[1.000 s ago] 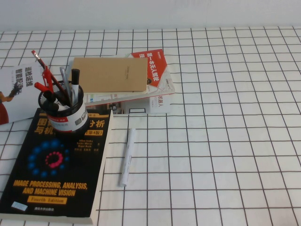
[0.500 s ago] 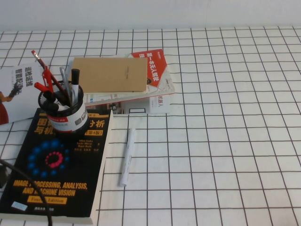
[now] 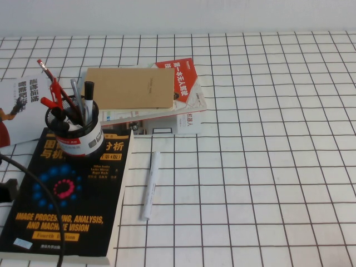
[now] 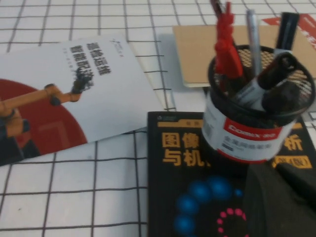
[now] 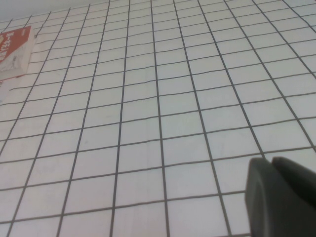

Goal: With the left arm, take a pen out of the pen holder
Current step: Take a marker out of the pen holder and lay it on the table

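The black mesh pen holder [image 3: 75,132] with a white and red label stands on the top end of a black textbook [image 3: 67,200]. It holds red pens [image 3: 54,92], a silver pen and black markers [image 3: 88,94]. In the left wrist view the holder [image 4: 256,131] is close ahead, and my left gripper [image 4: 274,170] is shut and empty just short of its base, above the book. Only a dark edge of the left arm [image 3: 5,191] and its cable show in the high view. My right gripper [image 5: 270,161] hovers shut over bare grid tablecloth.
A white pen [image 3: 151,185] lies on the table right of the black book. Behind the holder sits a stack of books topped by a brown notebook [image 3: 130,88]. A white and red booklet [image 3: 19,105] lies at the far left.
My left arm has entered the high view from the lower left, and its cable now arcs over the black book. Pens, holder and books have not moved.
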Motion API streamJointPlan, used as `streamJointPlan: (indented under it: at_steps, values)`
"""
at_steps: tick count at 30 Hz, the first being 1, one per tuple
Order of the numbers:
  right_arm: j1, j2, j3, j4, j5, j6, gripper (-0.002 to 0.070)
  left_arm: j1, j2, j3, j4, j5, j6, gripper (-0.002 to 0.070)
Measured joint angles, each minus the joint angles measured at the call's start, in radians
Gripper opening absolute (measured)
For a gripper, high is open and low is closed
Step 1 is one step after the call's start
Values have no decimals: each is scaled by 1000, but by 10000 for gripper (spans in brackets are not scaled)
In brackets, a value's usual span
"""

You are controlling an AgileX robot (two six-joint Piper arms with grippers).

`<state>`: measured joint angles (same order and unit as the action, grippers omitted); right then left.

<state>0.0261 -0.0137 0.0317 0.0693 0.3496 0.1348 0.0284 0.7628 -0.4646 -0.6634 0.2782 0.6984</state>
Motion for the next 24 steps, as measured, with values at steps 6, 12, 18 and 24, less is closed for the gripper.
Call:
streamJointPlan:
  at_steps: [6,12,18,24]
  values:
    - [0,0,0,0,0,0,-16,-8,0,0,404,-131,-497,-2]
    - [0,0,0,0,0,0,-17,-118,6,5,763,-347,-819,-1]
    - [0,0,0,0,0,0,-17,-199,102,50,895,-512,-853,131]
    - [0,0,0,0,0,0,-16,-215,261,55,911,-578,-886,395]
